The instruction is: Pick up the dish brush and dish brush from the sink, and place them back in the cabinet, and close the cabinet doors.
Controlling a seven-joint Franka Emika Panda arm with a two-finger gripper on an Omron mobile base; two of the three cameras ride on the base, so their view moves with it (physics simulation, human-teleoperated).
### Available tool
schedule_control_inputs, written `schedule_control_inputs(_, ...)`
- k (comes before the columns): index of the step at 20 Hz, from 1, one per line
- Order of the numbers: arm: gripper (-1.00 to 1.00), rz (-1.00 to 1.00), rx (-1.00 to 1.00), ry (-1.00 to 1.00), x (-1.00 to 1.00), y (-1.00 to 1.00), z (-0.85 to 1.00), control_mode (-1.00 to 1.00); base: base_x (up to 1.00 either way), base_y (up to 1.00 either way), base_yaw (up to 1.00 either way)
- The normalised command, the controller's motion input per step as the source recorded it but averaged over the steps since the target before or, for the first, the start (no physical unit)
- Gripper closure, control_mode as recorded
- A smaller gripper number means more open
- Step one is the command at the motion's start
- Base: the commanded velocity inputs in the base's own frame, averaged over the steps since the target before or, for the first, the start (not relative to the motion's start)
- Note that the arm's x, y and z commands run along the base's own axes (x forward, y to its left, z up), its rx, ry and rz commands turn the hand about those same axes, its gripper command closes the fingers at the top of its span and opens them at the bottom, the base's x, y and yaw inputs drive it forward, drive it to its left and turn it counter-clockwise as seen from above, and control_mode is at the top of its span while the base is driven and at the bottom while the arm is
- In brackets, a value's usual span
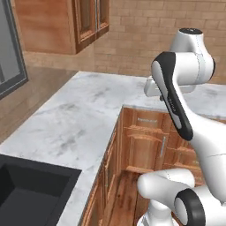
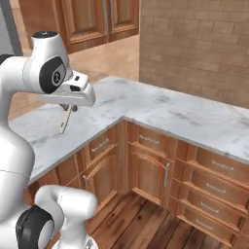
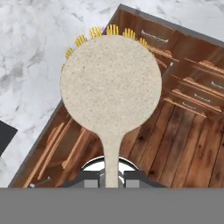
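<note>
Claw [image 3: 111,177] pinching dish brush [image 3: 110,83], head outward

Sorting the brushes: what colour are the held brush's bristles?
Yellow, fringing the tan dish brush; the hand view shows them best.

Bare white marble L-shaped counter [image 1: 79,123], black sink [image 1: 31,190] inset

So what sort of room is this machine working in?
A kitchen, by the look of it: a marble counter, a black sink set into it, and wooden wall cabinets above.
</note>
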Motion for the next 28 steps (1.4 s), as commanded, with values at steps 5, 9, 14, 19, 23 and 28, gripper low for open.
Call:
schedule_control_inputs(5,1.0,0.0,0.0,0.0,0.0,0.0,0.0,1.0,0.0,0.0,-0.52)
schedule_control_inputs(9,1.0,0.0,0.0,0.0,0.0,0.0,0.0,1.0,0.0,0.0,-0.55)
schedule_control_inputs(14,1.0,0.0,0.0,0.0,0.0,0.0,0.0,1.0,0.0,0.0,-0.57)
schedule_control_inputs(19,1.0,0.0,0.0,0.0,0.0,0.0,0.0,1.0,-0.02,-0.01,-0.57)
schedule_control_inputs(23,1.0,0.0,0.0,0.0,0.0,0.0,0.0,1.0,0.0,0.0,-0.6)
schedule_control_inputs(28,1.0,0.0,0.0,0.0,0.0,0.0,0.0,1.0,-0.03,0.0,-0.62)
